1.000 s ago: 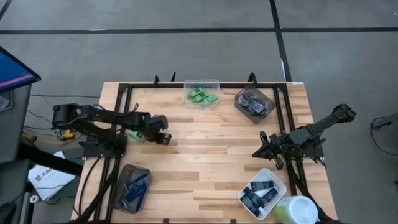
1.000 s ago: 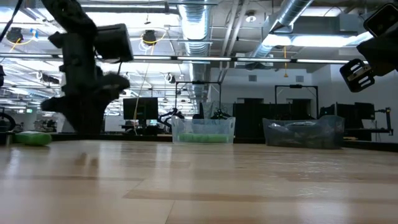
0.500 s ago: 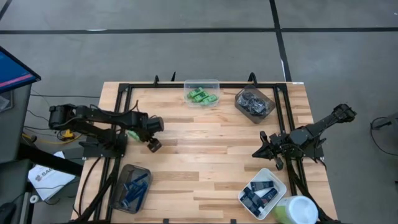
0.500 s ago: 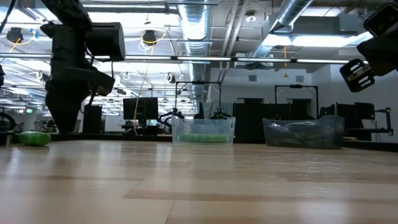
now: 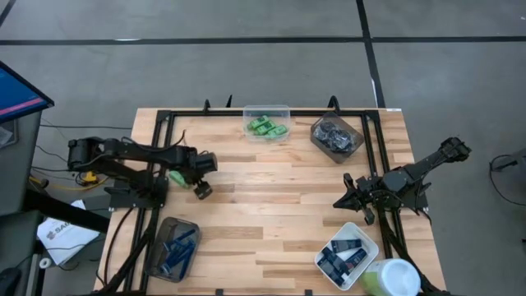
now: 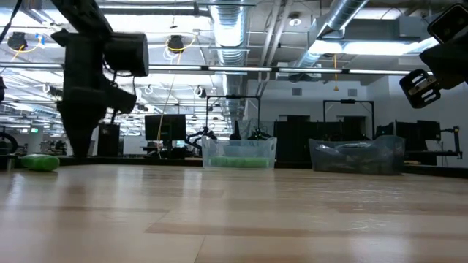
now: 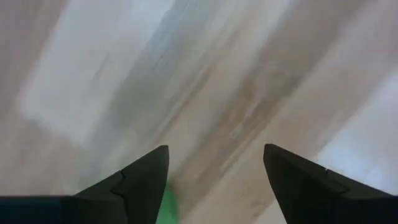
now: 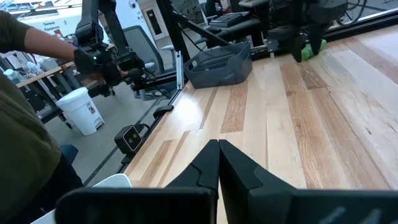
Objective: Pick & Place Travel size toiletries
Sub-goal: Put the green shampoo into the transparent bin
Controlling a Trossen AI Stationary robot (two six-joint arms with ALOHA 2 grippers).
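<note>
A loose bright green mini bottle (image 5: 175, 178) lies on its side near the table's left edge; the low view shows this bottle (image 6: 40, 162) flat on the wood. My left gripper (image 5: 200, 191) hovers open just right of it, fingers pointing down, touching nothing. In the left wrist view a sliver of the green bottle (image 7: 164, 205) shows beside one finger of the left gripper (image 7: 216, 180). My right gripper (image 5: 343, 200) waits shut near the table's right edge, above the wood; its own view shows the right gripper (image 8: 218, 152) closed and empty.
A clear tub of green bottles (image 5: 266, 123) and a tub of crumpled dark plastic stand at the far edge. A grey tub of blue razors (image 5: 174, 247) sits near left, a white tub of navy tubes (image 5: 347, 255) near right. A person's sleeve (image 8: 18, 93) shows beyond the table.
My left gripper has moved toward the table's left and slightly toward the near edge, opening wider beside the loose green bottle, and is still moving. The bottle has stayed where it lay.
</note>
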